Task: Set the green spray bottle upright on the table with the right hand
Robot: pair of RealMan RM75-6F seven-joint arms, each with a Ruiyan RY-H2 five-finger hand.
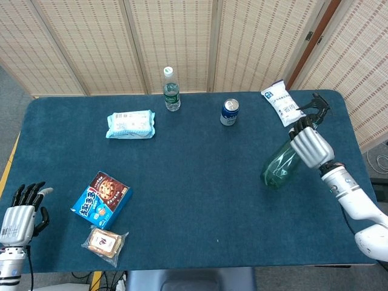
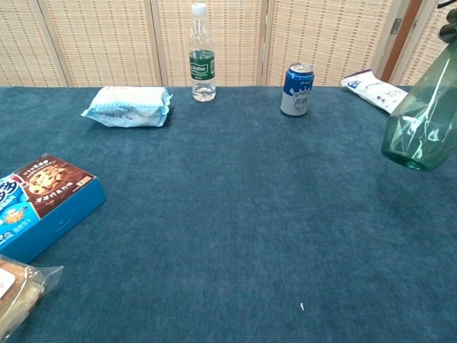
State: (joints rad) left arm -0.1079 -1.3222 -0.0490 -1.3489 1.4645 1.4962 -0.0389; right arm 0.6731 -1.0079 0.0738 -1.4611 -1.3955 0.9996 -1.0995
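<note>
The green spray bottle (image 1: pixel 282 166) is translucent and hangs tilted above the table's right side, its base down-left and its black nozzle up-right. My right hand (image 1: pixel 310 145) grips it around the upper body. In the chest view only the bottle's lower body (image 2: pixel 421 125) shows at the right edge, lifted off the cloth; only the right hand's fingertips show in that frame. My left hand (image 1: pixel 19 212) sits at the table's near-left corner, fingers apart, holding nothing.
A blue can (image 1: pixel 229 112) and a white packet (image 1: pixel 282 104) lie behind the bottle. A water bottle (image 1: pixel 172 90) stands at the back. A wipes pack (image 1: pixel 130 124), a cookie box (image 1: pixel 101 198) and a wrapped snack (image 1: pixel 105 242) occupy the left.
</note>
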